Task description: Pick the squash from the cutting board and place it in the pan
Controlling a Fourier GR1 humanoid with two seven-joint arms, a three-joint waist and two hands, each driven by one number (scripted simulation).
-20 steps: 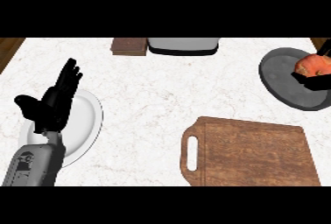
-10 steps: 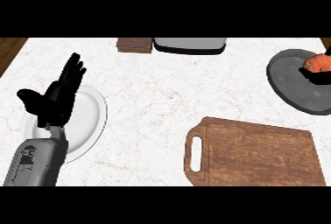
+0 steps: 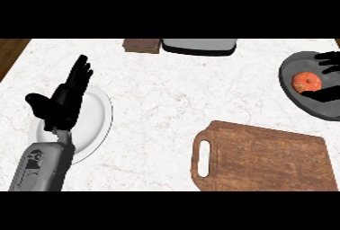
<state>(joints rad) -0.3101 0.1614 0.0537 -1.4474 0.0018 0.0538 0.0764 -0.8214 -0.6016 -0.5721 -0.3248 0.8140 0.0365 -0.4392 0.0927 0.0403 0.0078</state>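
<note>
The orange squash (image 3: pixel 307 81) lies inside the grey pan (image 3: pixel 292 67) at the right edge of the head view. My right hand (image 3: pixel 328 58) shows only partly at that edge. Its fingers lie above the squash and its thumb (image 3: pixel 324 95) below it, spread apart and off the squash. The wooden cutting board (image 3: pixel 266 157) at the lower right has nothing on it. My left hand (image 3: pixel 63 101) rests open, fingers up, over a white plate (image 3: pixel 100 117) at the left.
A grey and black appliance (image 3: pixel 199 45) and a brown block (image 3: pixel 141 45) stand at the counter's far edge. The marble counter top (image 3: pixel 172 99) stretches between the plate and the board. The counter's left edge (image 3: pixel 13 56) shows wood beyond it.
The right hand covered the squash over the pan before; now its fingers and thumb have spread and the squash lies uncovered in the pan. The left hand has stayed put.
</note>
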